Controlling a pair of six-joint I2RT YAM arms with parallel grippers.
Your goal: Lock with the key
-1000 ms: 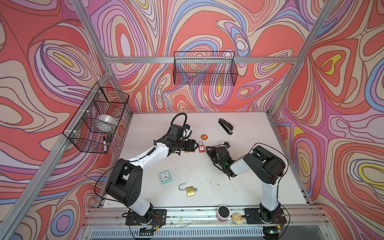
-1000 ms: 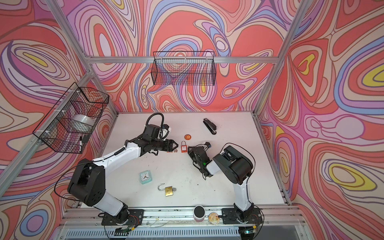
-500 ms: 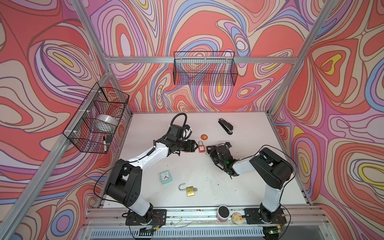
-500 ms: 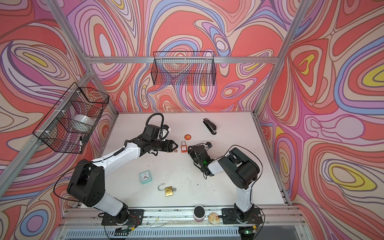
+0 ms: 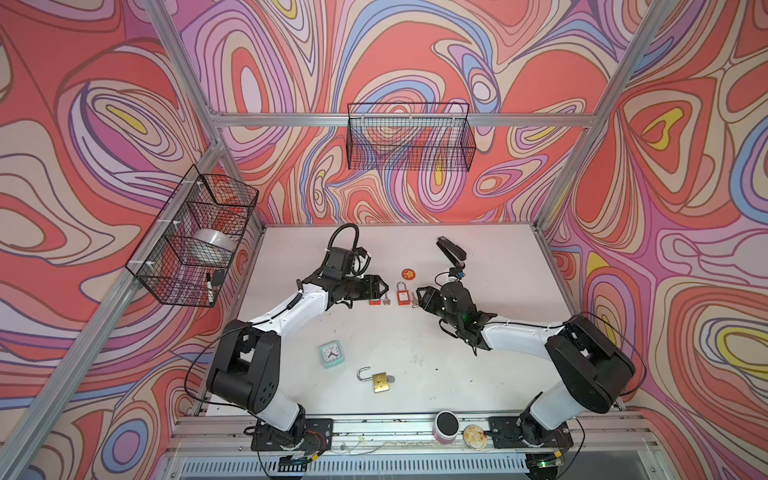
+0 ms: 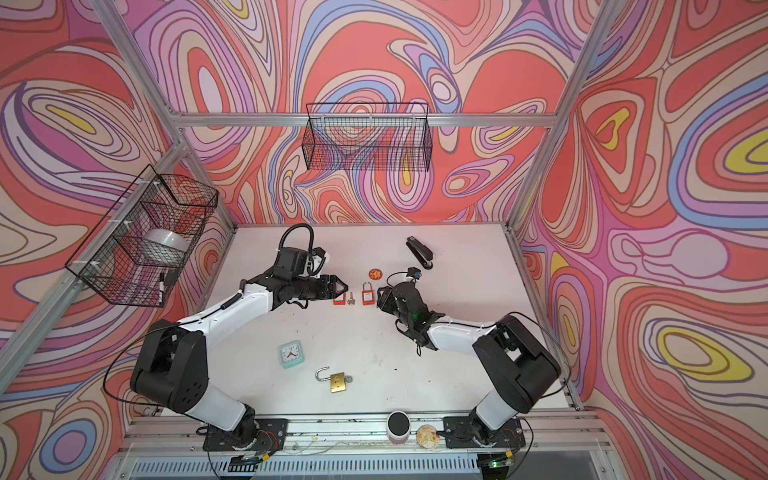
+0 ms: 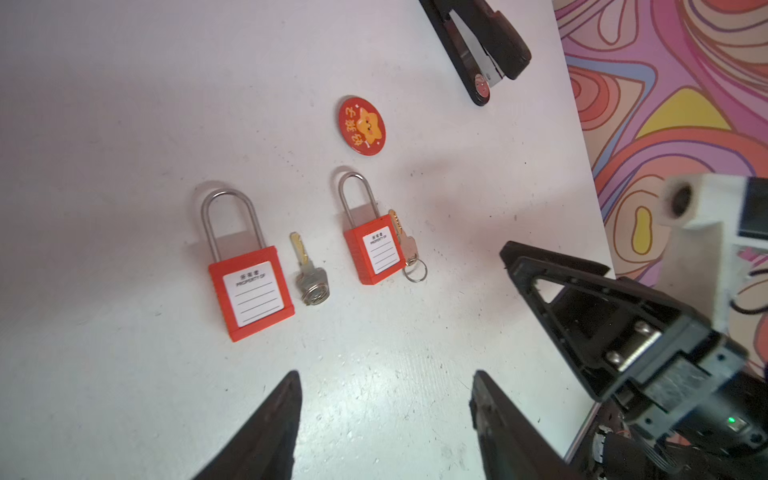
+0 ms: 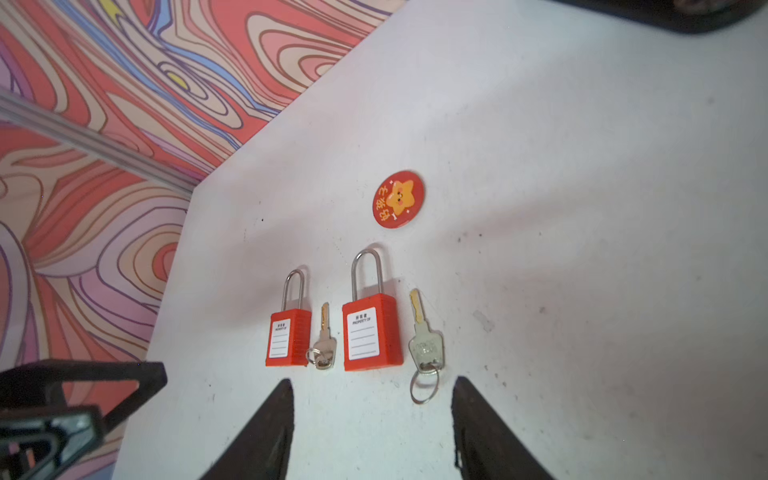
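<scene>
Two red padlocks lie side by side on the white table, shackles shut, each with a loose key beside it. In the right wrist view the nearer red padlock (image 8: 371,332) has its ringed key (image 8: 424,338) to one side; the farther padlock (image 8: 287,337) and its key (image 8: 324,347) lie to the left. My right gripper (image 8: 372,386) is open and empty just short of them. My left gripper (image 7: 384,382) is also open and empty, facing the same row from the other side. A brass padlock (image 5: 380,381), shackle swung open, lies near the table's front.
A red star badge (image 5: 409,273) and a black stapler (image 5: 451,251) lie behind the padlocks. A mint clock (image 5: 331,354) stands front left. A cup (image 5: 446,424) and a round disc (image 5: 474,435) sit on the front rail. Wire baskets (image 5: 409,141) hang on the walls.
My right gripper's jaws have spread wider and its elbow has swung out to the right. The left arm has drawn back a little to the left; the padlocks and keys have not moved.
</scene>
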